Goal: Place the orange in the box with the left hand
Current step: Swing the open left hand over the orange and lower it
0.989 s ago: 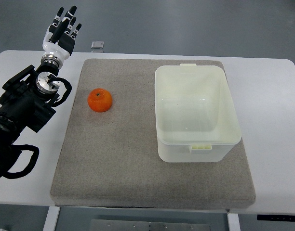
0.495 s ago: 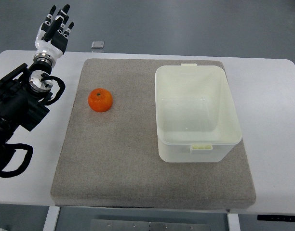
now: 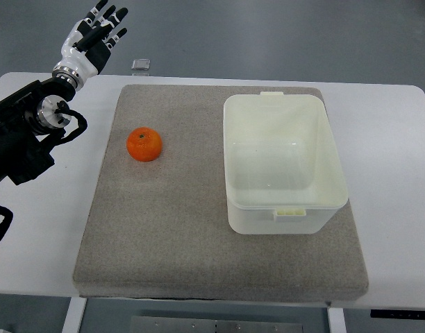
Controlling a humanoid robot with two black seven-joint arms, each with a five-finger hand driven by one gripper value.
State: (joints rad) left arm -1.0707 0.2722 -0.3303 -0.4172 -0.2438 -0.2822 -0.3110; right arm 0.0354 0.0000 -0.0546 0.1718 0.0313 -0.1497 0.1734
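Observation:
An orange (image 3: 144, 145) sits on the grey mat (image 3: 171, 236), left of centre. A pale, empty plastic box (image 3: 282, 164) stands on the right half of the mat. My left hand (image 3: 94, 38) is raised at the far left corner, beyond the table's back edge, fingers spread and empty. It is well behind and to the left of the orange. Its black arm (image 3: 21, 139) comes in from the left edge.
The mat lies on a white table (image 3: 400, 166). A small grey square object (image 3: 139, 64) lies at the table's back edge, just right of my left hand.
My left hand has swung to the right and turned a little, fingers now pointing up and to the right. The arm has drawn back toward the left edge. Orange and box have not moved.

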